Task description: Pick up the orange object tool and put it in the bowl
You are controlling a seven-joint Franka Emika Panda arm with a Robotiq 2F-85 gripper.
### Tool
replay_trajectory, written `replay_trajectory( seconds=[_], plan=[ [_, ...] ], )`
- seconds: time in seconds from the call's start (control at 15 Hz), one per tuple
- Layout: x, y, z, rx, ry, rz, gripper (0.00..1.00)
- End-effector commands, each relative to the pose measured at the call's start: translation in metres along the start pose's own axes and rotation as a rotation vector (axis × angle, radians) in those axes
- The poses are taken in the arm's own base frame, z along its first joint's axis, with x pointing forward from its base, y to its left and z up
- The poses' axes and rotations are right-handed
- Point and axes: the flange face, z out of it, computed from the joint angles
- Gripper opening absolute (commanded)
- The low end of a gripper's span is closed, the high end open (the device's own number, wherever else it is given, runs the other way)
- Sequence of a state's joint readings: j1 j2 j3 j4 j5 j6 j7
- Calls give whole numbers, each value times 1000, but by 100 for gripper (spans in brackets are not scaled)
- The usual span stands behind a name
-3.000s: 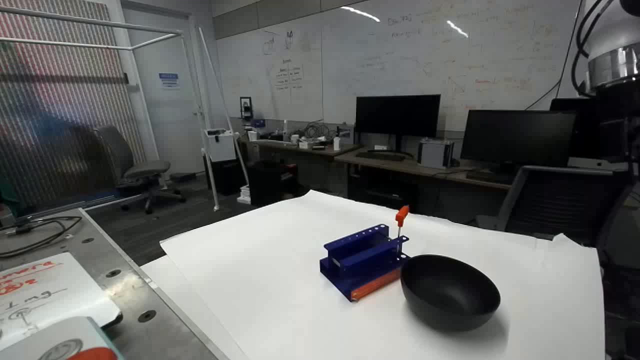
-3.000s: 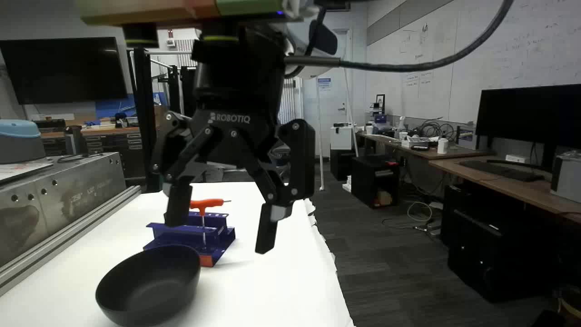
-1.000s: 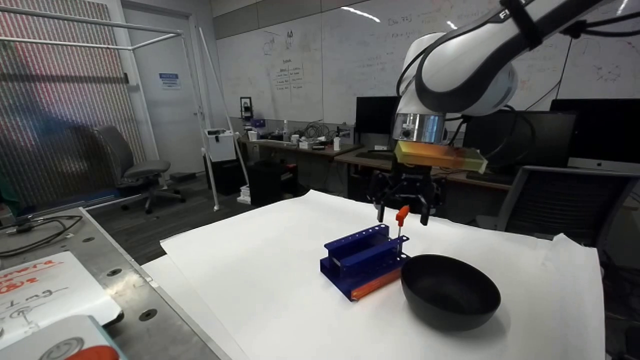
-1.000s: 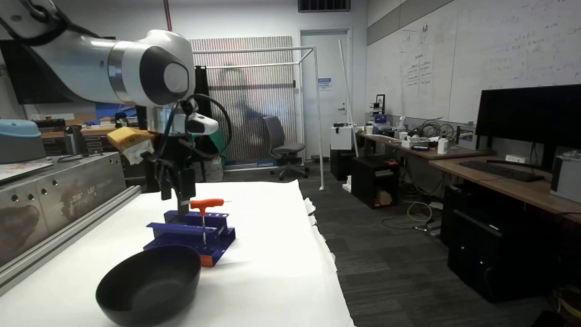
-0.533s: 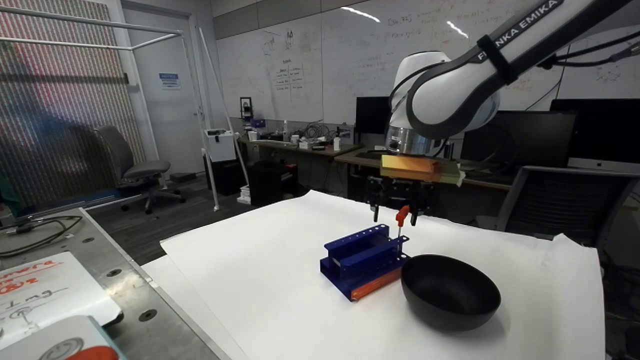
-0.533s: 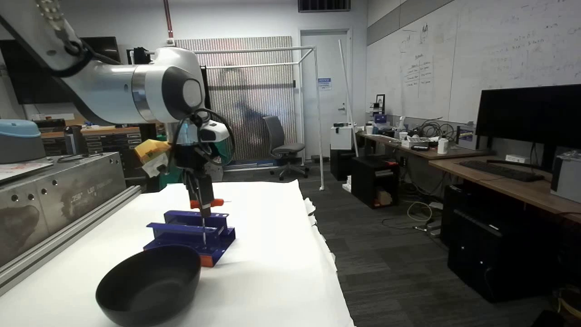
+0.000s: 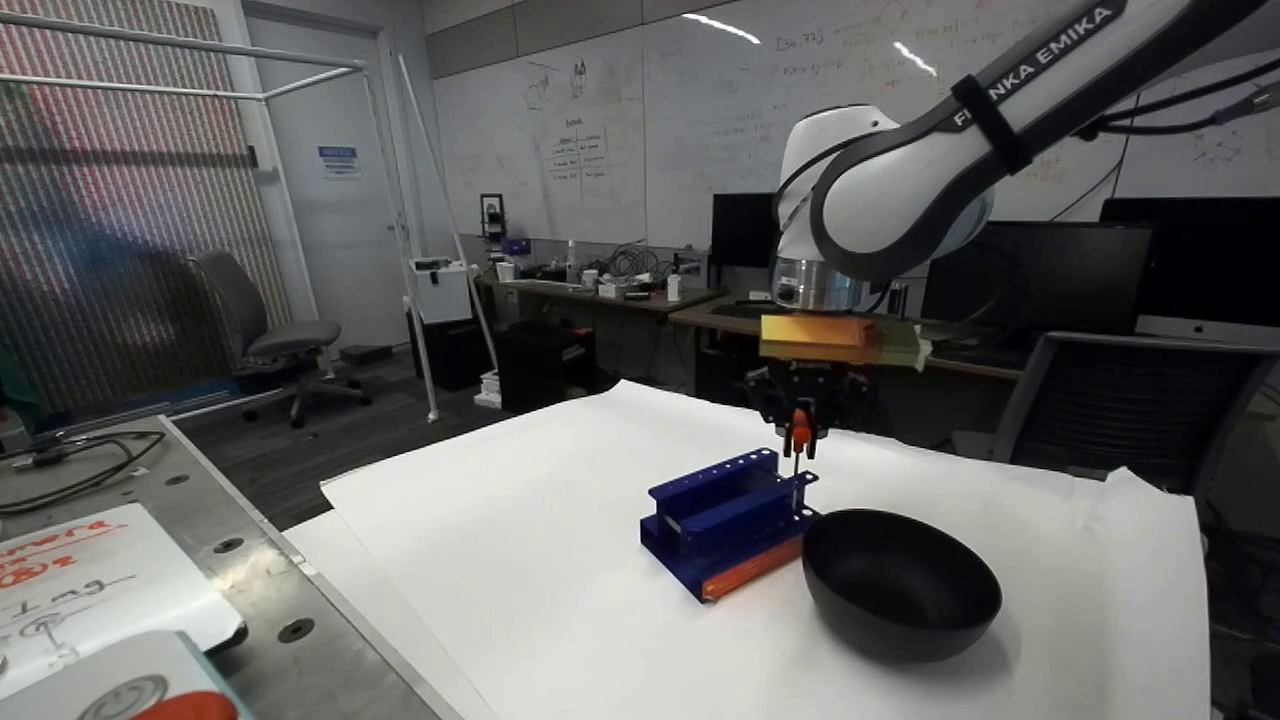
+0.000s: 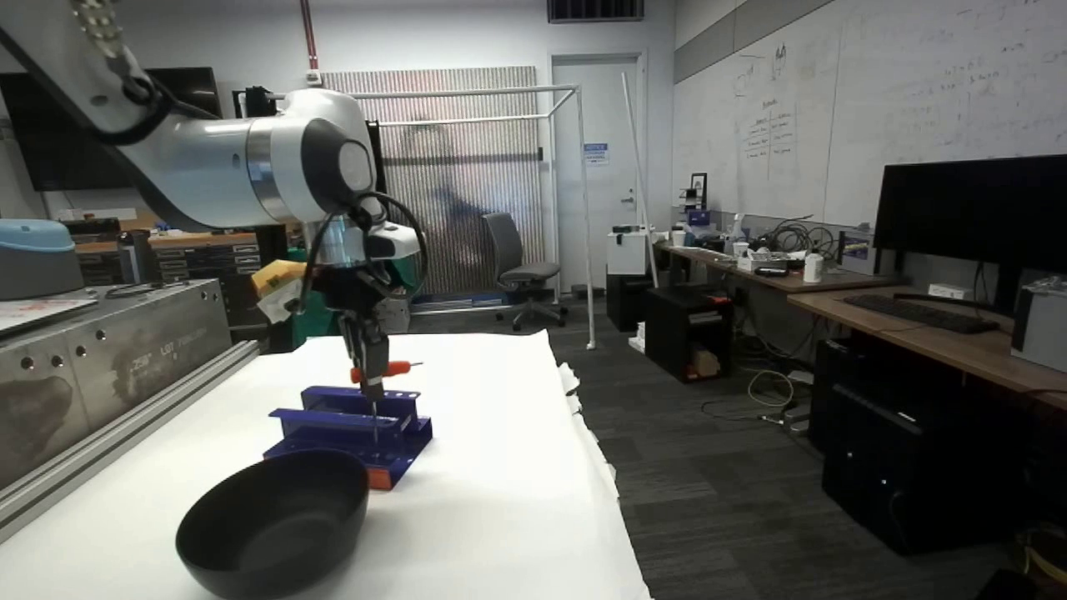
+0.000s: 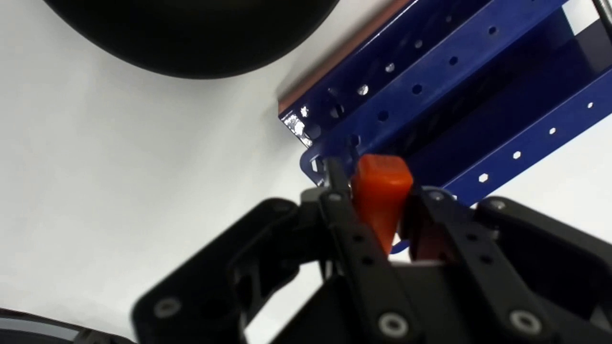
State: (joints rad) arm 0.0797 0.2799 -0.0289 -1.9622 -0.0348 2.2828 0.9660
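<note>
The orange object tool (image 7: 801, 432) stands upright, its thin shaft still down in the blue rack in both exterior views. My gripper (image 7: 799, 452) has come together round the T-shaped handle. In the wrist view the handle (image 9: 382, 184) fills the gap between the two dark fingers, which press close on either side. One end of that handle (image 8: 398, 367) sticks out past the fingers in an exterior view. Right beside the rack sits the bowl (image 7: 905, 590), black, round and with nothing seen inside. Only part of the bowl (image 9: 201, 43) shows at the wrist view's top edge.
The blue slotted rack (image 7: 735, 522) with an orange base edge lies under the gripper, close to the bowl. White paper (image 7: 560, 560) covers the table. A metal beam (image 8: 117, 358) runs along one table side. Desks with monitors (image 8: 975, 217) stand beyond the table.
Over three seconds the gripper has travelled to the rack and come down over the tool. In the last half second its fingers have closed onto the handle. Rack and bowl have not moved.
</note>
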Motion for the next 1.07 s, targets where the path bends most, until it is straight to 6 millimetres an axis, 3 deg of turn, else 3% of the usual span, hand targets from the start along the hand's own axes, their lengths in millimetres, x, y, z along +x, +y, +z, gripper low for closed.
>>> replay_trajectory(
  seconds=[0.0, 0.2, 0.53, 0.73, 0.87, 1.0],
  plan=[
    [5, 3, -19, -33, 17, 35, 0],
    [5, 16, -56, -21, 31, 42, 5],
    [-16, 47, -158, -71, -9, -26, 5],
    [-23, 69, -187, -133, -176, -139, 5],
    [-16, 79, -175, -145, -277, -196, 5],
    [-8, 87, -147, -132, -358, -264, 5]
  ],
)
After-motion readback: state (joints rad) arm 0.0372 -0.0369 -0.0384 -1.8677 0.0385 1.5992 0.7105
